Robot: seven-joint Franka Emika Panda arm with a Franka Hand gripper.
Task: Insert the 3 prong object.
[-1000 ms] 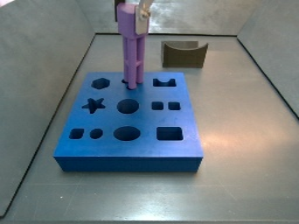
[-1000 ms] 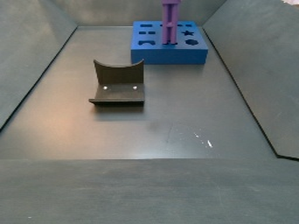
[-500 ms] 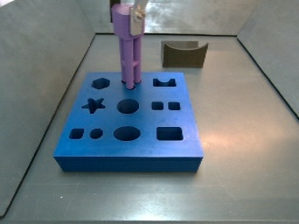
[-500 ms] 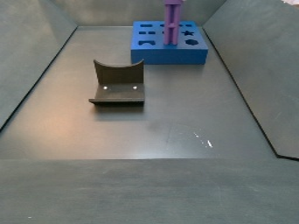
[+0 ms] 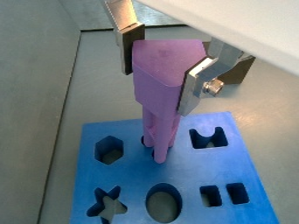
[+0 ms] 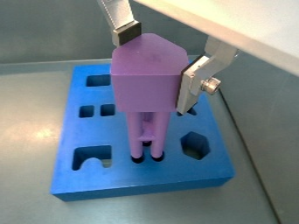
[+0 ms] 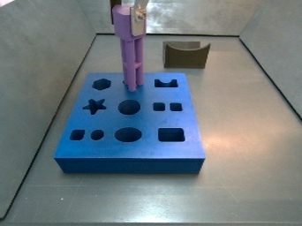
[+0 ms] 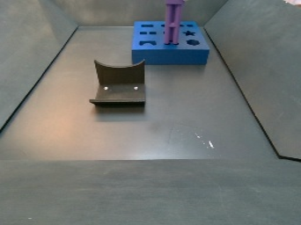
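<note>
Silver-plated fingers (image 5: 201,77) of the gripper (image 5: 163,54) are pinching the top of the 3 prong object (image 6: 147,96), which we are holding upright with its rod tips at or just inside a slot in the blue block (image 7: 132,124), between the hexagon hole (image 5: 107,149) and the notched hole (image 5: 208,136). We are judging the main risk to be a slight tilt or offset, jamming the slender rods against the slot edge and bending them. Well apart on the floor, the brown block (image 8: 118,85) is lying unused.

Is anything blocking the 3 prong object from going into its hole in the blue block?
Nothing visible. The hand holds the 3 prong object upright, its lower end already at its hole in the blue block. The brown block sits well clear.
</note>
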